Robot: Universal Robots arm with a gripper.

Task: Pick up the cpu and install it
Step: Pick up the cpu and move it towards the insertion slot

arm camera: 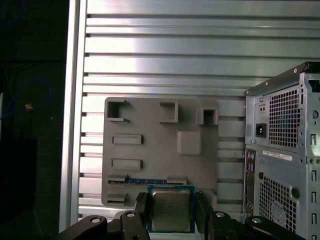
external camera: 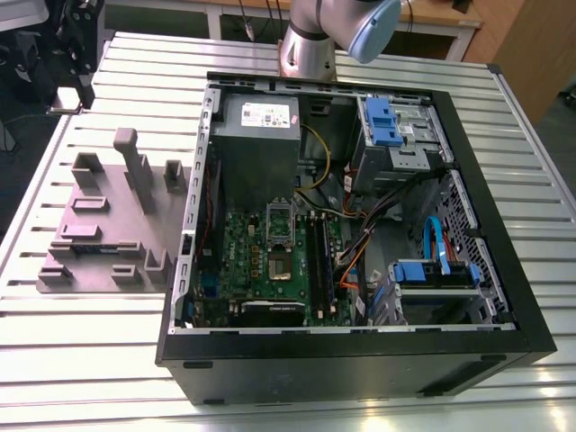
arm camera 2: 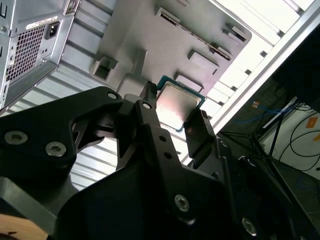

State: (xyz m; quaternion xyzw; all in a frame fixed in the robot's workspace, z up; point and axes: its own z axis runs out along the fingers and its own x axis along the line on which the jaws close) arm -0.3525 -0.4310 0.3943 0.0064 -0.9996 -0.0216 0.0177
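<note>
Tool (arm camera: 171,214) closed on the cpu (arm camera: 171,209): in both wrist views the two black fingers (arm camera: 141,206) press against opposite edges of the chip, one on each side. The cpu (arm camera 2: 178,106) is held flat between them with its silvery metal top facing the cameras and its blue-green rim showing around it. In the first wrist view the chip appears over the near edge of the grey fixture plate (arm camera: 160,150). Whether it touches the plate or is clear of it cannot be confirmed. The plate lies on the slatted metal bench (arm camera: 165,55) and carries several raised blocks and shallow recesses; the second wrist view shows the same plate (arm camera 2: 150,40) behind the chip. The perforated rear panel of the computer case (arm camera: 280,150) stands just beside the plate. In the exterior view the case (external camera: 360,360) lies on its side on the bench (external camera: 90,360), open to the camera, with the fixture plate (external camera: 90,234) to the exterior view's left of it. Inside the case are the green circuit board (external camera: 238,261), the metal-framed dark square socket (external camera: 281,265) on that board, and the large grey box with a white label (external camera: 261,144) beyond it. The arm's silver and blue joint (external camera: 328,36) rises behind the far edge of the case.
</note>
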